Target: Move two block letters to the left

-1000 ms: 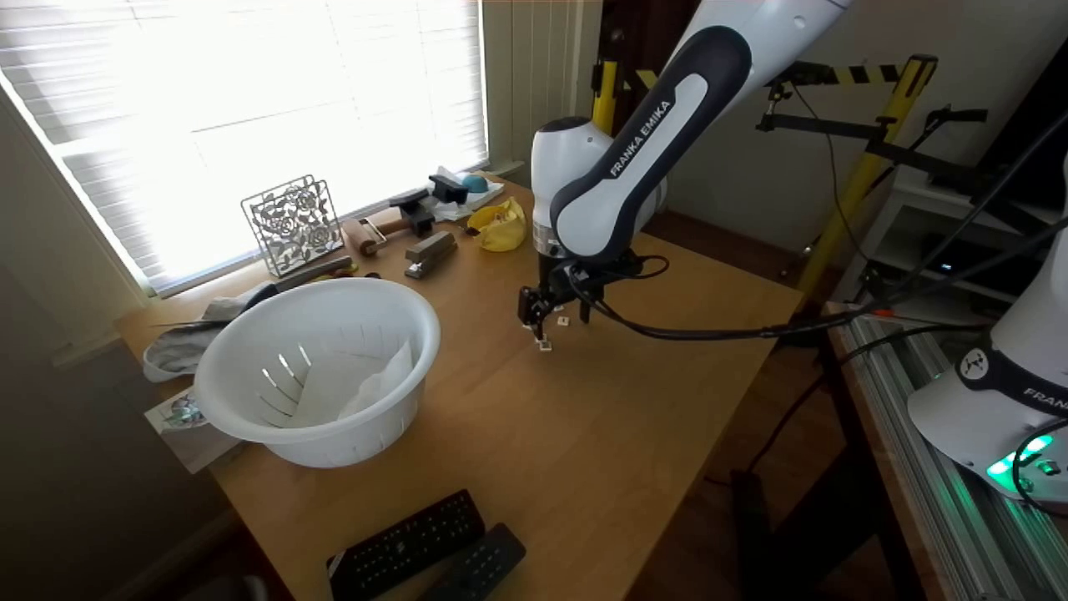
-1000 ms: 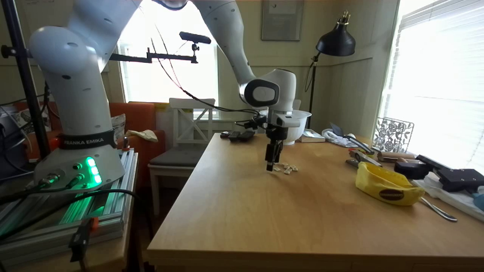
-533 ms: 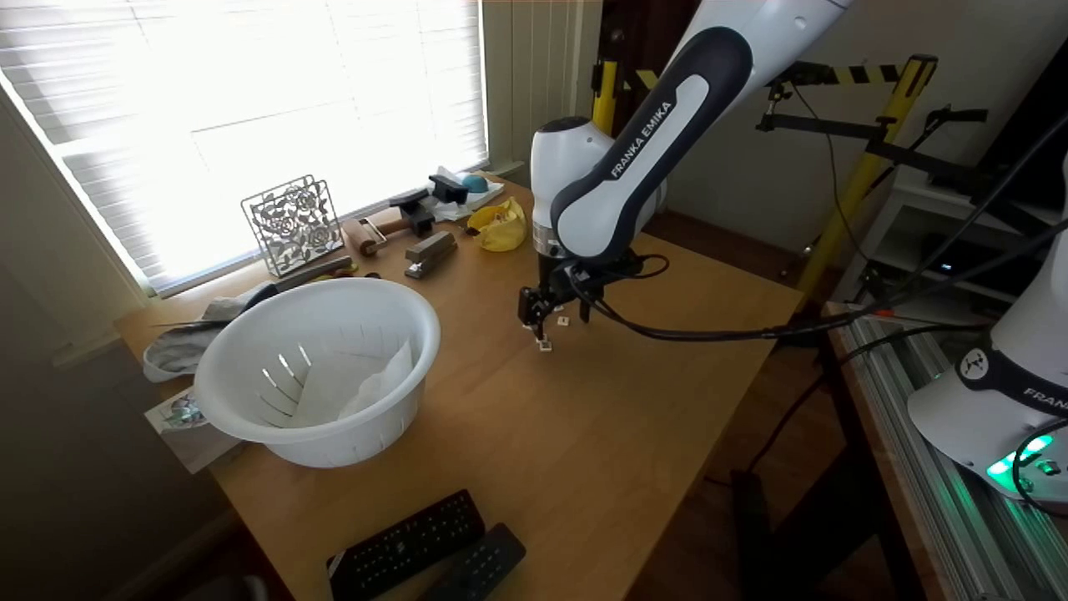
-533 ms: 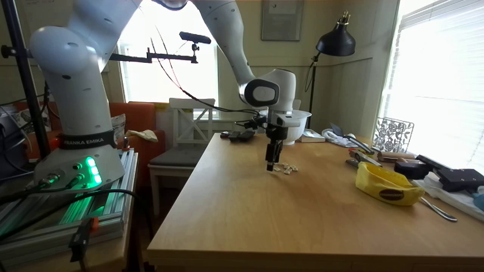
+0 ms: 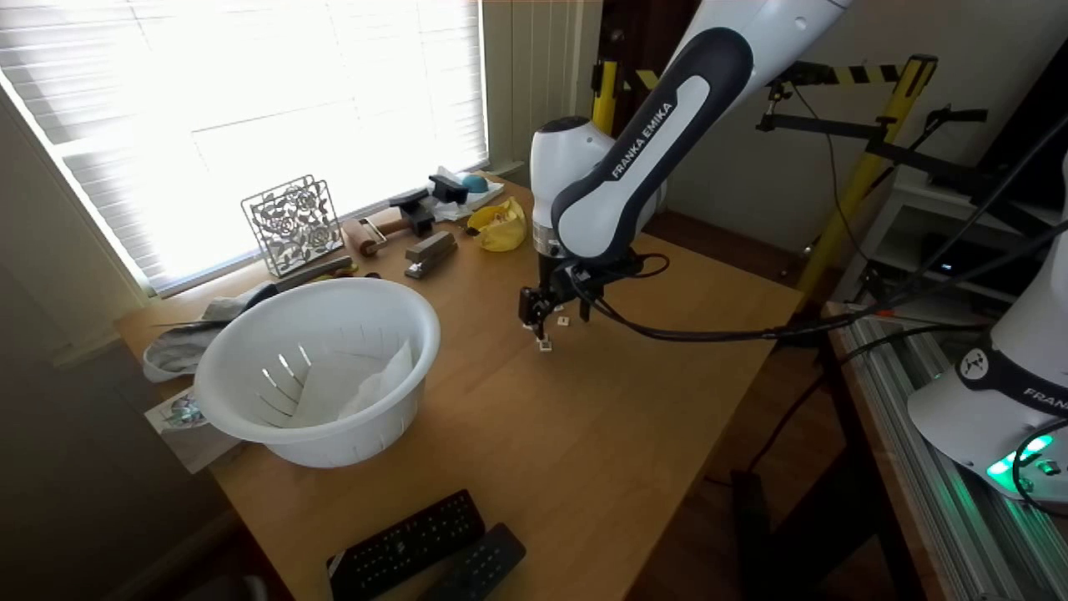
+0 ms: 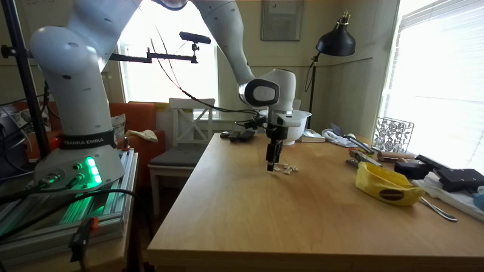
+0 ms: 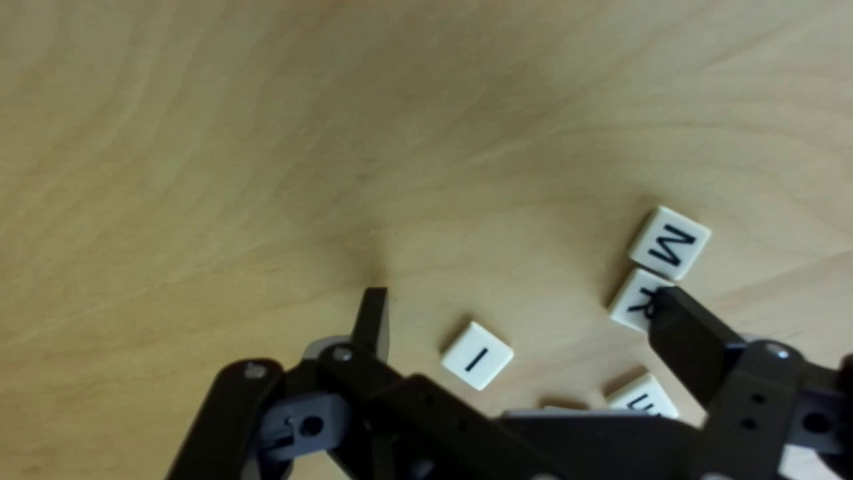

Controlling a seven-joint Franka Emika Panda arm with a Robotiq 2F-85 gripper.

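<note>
While the gripper [image 7: 523,300] is hanging over the table [image 7: 200,167], its 2 fingers [image 7: 693,343] are standing wide apart, with grain showing between the tips. The views are leaving unclear whether either tip is touching the surface.

At least 4 tiles [image 6: 287,171] are lying on the table, loosely clustered at and beside the gripper in both exterior views. Seen from the wrist, they are presenting as small, square, cream-white pieces with smooth faces, slightly rounded corners and black print. The I tile [image 7: 478,355] is lying diagonally between the fingers. The M tile [image 7: 670,243] is lying edge to edge with another tile [image 7: 632,303], whose letter a finger is partly covering in that view. A 4th tile [image 7: 642,397] is showing only in part beside the gripper, which is cutting off its letter.

The table is displaying a light brown wood top with wavy grain. The bowl [image 5: 355,442], round, white and wide-rimmed, is showing slotted walls, and a white sheet [image 5: 329,384] is lying inside it. The rack [image 5: 294,227] is standing upright near the window [image 5: 250,125], its metal openwork forming roses. The pouch [image 6: 385,185], yellow and soft-looking, is bearing a dark oval patch. 2 remotes [image 5: 413,544], black and flat, are lying just beside each other, their faces carrying rows of keys.
</note>
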